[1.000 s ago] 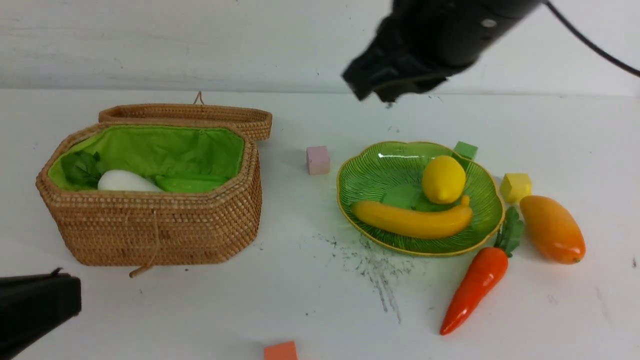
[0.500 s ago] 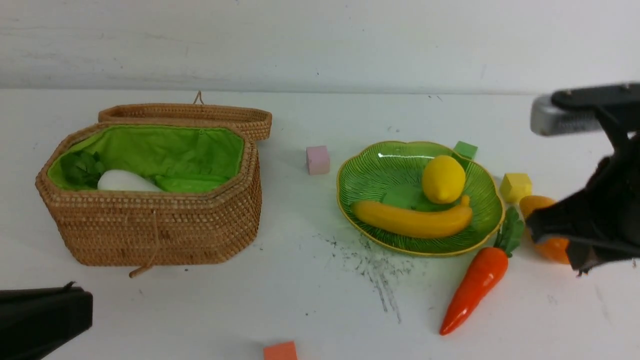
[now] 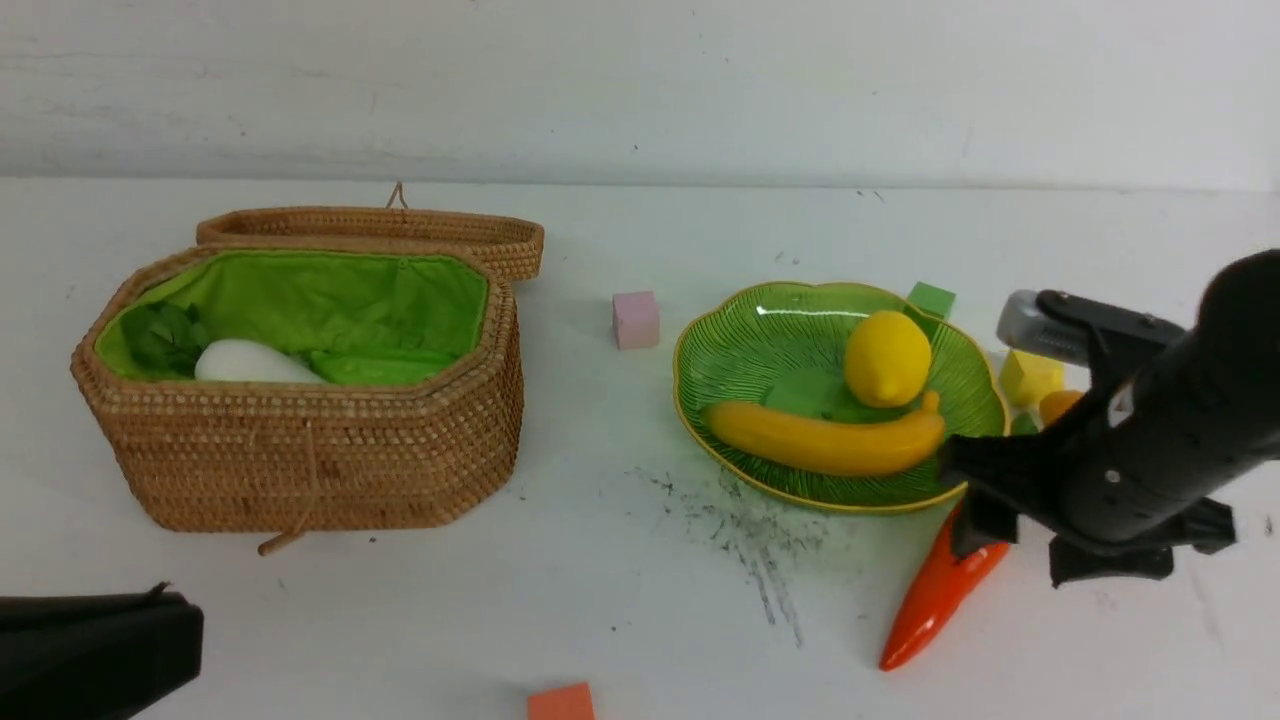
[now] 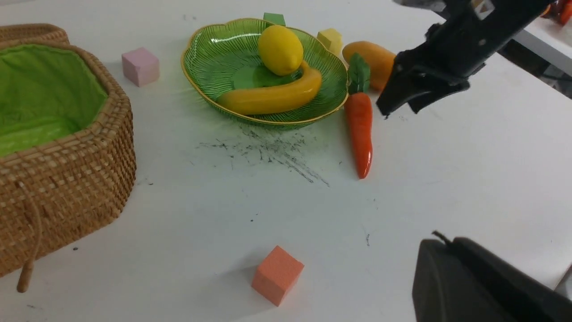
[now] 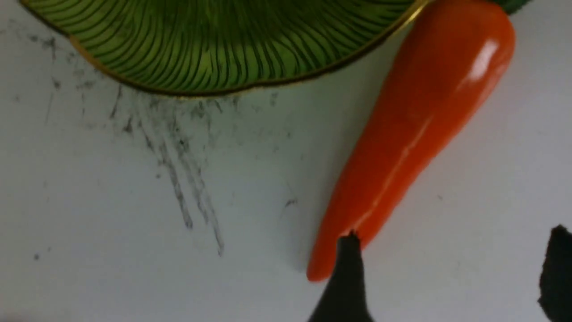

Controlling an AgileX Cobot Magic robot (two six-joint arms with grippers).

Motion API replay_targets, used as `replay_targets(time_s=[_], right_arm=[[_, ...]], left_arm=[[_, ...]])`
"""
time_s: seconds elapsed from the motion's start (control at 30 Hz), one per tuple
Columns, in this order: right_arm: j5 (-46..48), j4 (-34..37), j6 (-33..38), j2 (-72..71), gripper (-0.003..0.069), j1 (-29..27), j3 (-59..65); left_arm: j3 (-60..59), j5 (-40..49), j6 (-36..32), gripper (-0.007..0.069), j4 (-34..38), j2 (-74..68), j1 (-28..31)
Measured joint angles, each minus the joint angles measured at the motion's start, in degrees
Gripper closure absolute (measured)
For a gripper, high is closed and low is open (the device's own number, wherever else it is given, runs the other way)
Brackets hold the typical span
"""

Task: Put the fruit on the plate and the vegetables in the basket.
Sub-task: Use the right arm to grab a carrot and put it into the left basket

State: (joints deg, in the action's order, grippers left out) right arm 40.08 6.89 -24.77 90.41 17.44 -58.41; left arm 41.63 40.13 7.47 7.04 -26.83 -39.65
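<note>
Basket (image 3: 300, 470) — lid open; radish (image 3: 250, 362) and gourd (image 3: 375, 367) inside.
Plate (image 3: 760, 330) — lemon (image 3: 886, 358) and banana (image 3: 825, 440) on it.
Carrot (image 3: 930, 600) — on the desk (image 3: 600, 560), just beside the plate's near right rim.
Mango (image 4: 373, 56) — on the desk, off the plate, beside the carrot's leaves.
Right hand (image 5: 451, 268) — fingers apart, nothing between them, by the carrot's pointed end.
Left hand (image 3: 170, 640) — fingers together, near left of the desk.

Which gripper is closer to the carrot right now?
Right. The right gripper hangs open close above the carrot; the left gripper sits far off, on the near side of the basket.
</note>
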Motion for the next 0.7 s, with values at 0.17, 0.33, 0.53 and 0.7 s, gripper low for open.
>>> replay_targets(time_s=[0.17, 0.33, 0.53, 0.7], right_arm=[[-6.5, 0.0, -1.9, 6.4, 0.0045, -0.1, 0.0], [-10.9, 0.1, -2.5, 10.6, 0.0101, -0.1, 0.0], [-10.9, -0.2, -4.5, 12.8, 0.0187, -0.1, -0.2], [-10.4, -0.3, -5.5, 13.1, 0.0279, -0.1, -0.5]], left_arm=[[0.0, 0.1, 0.0, 0.0631, 0.5, 0.0, 0.0], [0.0, 0.7, 0.0, 0.0631, 1.3, 0.0, 0.0], [0.0, 1.8, 0.0, 0.0631, 1.3, 0.0, 0.0], [0.0, 2.5, 0.0, 0.0631, 1.3, 0.0, 0.0]])
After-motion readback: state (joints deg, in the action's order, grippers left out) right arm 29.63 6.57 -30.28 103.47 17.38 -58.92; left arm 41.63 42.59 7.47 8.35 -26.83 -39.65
